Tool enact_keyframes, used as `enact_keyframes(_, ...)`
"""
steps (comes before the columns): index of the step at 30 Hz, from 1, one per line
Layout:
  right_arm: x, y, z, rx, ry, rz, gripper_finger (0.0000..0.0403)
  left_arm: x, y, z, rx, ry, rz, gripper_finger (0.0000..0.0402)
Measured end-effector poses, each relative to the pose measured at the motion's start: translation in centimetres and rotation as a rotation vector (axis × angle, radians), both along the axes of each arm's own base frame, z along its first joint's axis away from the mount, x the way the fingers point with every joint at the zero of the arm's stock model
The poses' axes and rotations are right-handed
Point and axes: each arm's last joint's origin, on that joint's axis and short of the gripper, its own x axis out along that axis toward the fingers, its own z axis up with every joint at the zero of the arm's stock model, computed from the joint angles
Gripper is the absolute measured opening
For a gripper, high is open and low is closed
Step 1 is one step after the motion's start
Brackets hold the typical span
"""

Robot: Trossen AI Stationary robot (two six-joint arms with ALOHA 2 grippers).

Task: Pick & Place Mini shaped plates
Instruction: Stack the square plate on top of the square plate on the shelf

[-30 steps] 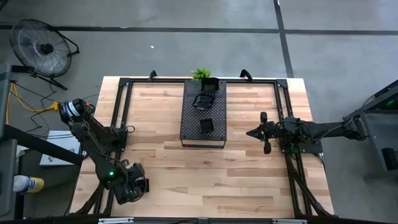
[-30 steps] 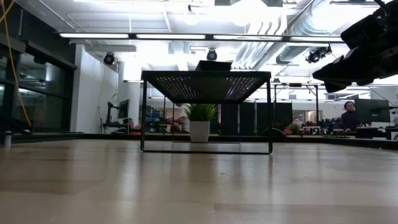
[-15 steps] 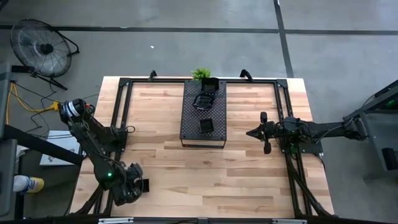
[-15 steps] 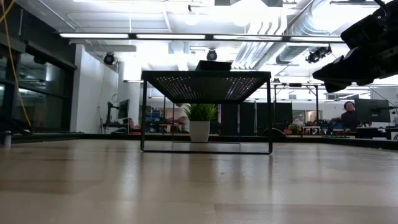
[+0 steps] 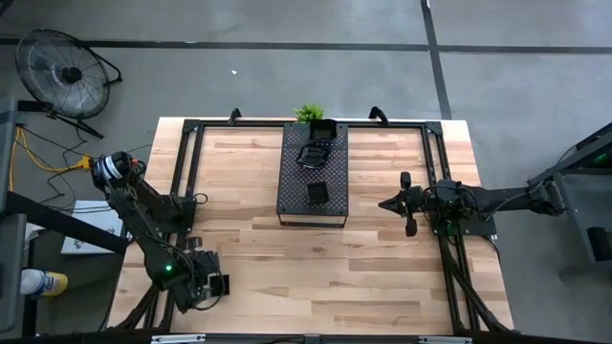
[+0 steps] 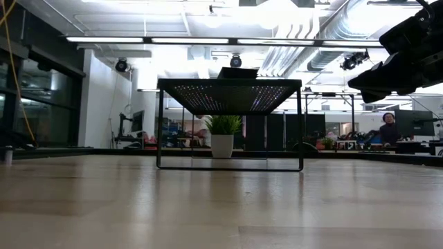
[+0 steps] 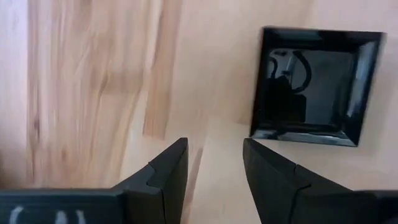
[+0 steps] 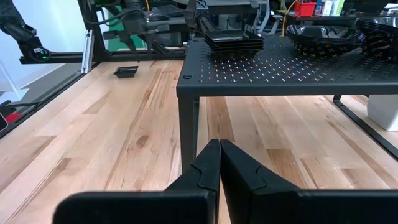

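A: From above, our left gripper hangs over the table's near-left corner, fingers apart and holding nothing, a square plate just beside it. The other plates sit stacked on the perforated tray, well apart from it.

B: Our right gripper waits just beside that tray, pinched shut.

A: Through the left wrist, the square plate lies flat just ahead of our fingertips. We'd lift clear without nudging its rim.

B: At table level: pale wood, a potted plant beyond the tray, an open workshop behind.
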Motion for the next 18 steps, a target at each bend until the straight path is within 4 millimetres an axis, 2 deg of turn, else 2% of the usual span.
enact_keyframes(3, 0.0, 0.0, 0.0, 0.0, 0.0, 0.0, 0.0004, 0.2, -0.1, 0.0, 0.018, -0.034, -0.081, 0.0149)
enact_keyframes(7, 0.0, 0.0, 0.0, 0.0, 0.0, 0.0, 0.0005, 1.0, 0.1, 0.0, 0.015, -0.047, -0.106, 0.0149)
enact_keyframes(14, 0.0, 0.0, 0.0, 0.0, 0.0, 0.0, 0.0004, 3.6, 1.1, 0.1, -0.062, -0.034, -0.172, 0.0149)
enact_keyframes(18, 0.0, 0.0, 0.0, 0.0, 0.0, 0.0, 0.0005, 4.3, 1.5, 0.1, -0.085, -0.015, -0.214, 0.0149)
